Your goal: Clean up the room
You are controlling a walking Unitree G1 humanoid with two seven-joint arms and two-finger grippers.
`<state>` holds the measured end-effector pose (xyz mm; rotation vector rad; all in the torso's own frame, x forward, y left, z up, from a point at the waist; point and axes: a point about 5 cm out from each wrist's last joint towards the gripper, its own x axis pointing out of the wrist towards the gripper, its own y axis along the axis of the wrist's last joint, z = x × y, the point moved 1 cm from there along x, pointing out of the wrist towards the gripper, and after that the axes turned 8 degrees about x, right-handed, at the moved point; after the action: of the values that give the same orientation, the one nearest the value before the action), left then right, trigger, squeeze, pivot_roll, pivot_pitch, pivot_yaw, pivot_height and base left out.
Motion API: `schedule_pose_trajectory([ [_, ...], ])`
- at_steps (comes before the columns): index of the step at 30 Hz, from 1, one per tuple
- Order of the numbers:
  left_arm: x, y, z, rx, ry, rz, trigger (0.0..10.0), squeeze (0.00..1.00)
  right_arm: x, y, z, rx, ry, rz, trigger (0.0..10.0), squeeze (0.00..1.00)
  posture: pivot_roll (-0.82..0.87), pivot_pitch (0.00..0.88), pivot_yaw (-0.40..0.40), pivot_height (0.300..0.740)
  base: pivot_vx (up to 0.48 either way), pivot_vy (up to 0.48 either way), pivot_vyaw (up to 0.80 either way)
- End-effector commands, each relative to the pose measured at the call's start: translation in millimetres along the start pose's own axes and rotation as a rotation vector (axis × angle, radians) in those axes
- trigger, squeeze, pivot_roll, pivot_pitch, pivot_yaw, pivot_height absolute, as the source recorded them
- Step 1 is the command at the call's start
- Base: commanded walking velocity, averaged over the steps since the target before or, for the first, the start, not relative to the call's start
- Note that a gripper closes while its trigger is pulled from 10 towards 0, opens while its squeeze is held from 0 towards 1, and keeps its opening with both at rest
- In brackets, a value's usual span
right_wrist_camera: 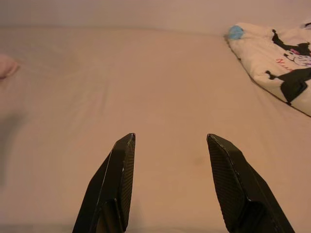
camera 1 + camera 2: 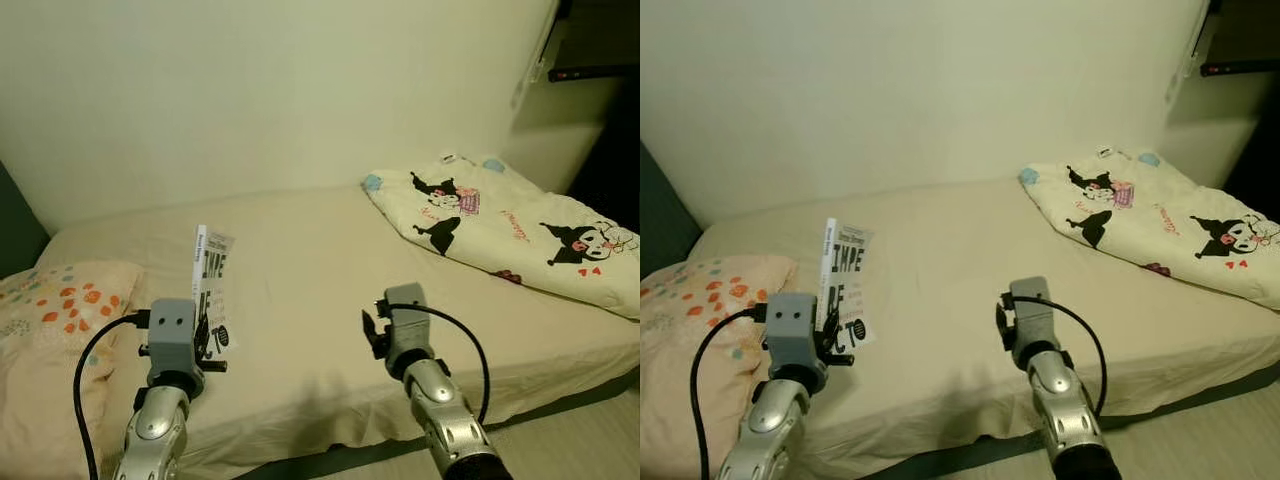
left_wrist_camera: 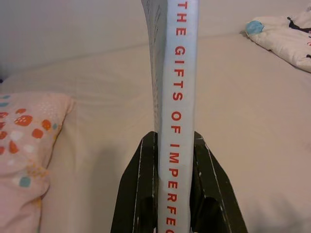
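A white paperback book [image 2: 213, 285] with black cover letters stands upright above the bed, its white spine with red lettering [image 3: 178, 111] facing the left wrist camera. My left gripper [image 3: 175, 145] is shut on the book's lower part, one black finger [image 3: 141, 189] on each side. My right gripper [image 1: 170, 141] hovers open over the bare beige sheet, nothing between its fingers [image 1: 119, 179]. Its arm [image 2: 410, 345] reaches out over the bed's front edge.
The bed [image 2: 320, 260] has a beige sheet and meets a pale wall. A pink pillow with orange spots [image 2: 55, 310] lies at its left end. A folded cream quilt with black cartoon figures [image 2: 510, 225] lies at its right end. Floor [image 2: 590, 440] shows at the lower right.
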<state>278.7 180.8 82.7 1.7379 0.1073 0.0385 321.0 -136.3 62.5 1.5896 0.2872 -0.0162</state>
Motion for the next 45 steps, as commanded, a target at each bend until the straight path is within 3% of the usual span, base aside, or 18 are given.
schedule_pose_trajectory([
  [1,3.1,2.0,-2.2,0.011,0.013,0.001,10.0,0.0,0.1,-3.8,-0.2,0.02,0.008,-0.022,10.0,0.0,-0.05,0.043,-0.005,0.74,0.0,0.0,0.0],
  [21,9.6,5.5,-0.4,0.024,0.009,0.015,10.0,0.0,-0.4,-2.6,-1.4,0.005,0.014,-0.01,10.0,0.0,-0.06,0.049,-0.004,0.74,0.0,0.0,0.0],
  [45,8.7,6.0,-2.7,0.016,0.01,0.026,10.0,0.0,-0.1,-2.6,-2.3,0.005,0.017,-0.01,10.0,0.0,-0.05,0.05,-0.008,0.74,0.0,0.414,0.0],
])
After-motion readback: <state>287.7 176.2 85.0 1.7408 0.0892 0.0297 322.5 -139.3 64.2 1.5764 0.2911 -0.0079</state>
